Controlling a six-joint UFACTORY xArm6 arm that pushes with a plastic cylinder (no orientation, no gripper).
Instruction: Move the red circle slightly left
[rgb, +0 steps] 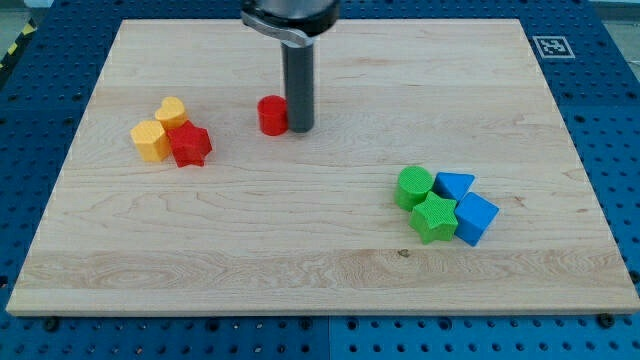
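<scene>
My tip (300, 129) touching the red circle's (272, 115) right side, no claw on this rod, red star (190, 146) and two yellow blocks (160, 128) further left on the surface (300, 240)

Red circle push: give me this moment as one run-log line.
task: red circle slightly left | my tip: against circle's right side as viewed | path left: clear up to red star | status: push not finished

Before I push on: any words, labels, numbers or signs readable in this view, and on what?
No readable words or numbers anywhere.
Fiducial marker: a black-and-white square code at the board's top right corner; a pattern, no letters.
Yellow-black hazard stripes at the view's top left: no text.
Blocks and my tip, just right of the red circle, carry no markings.
</scene>
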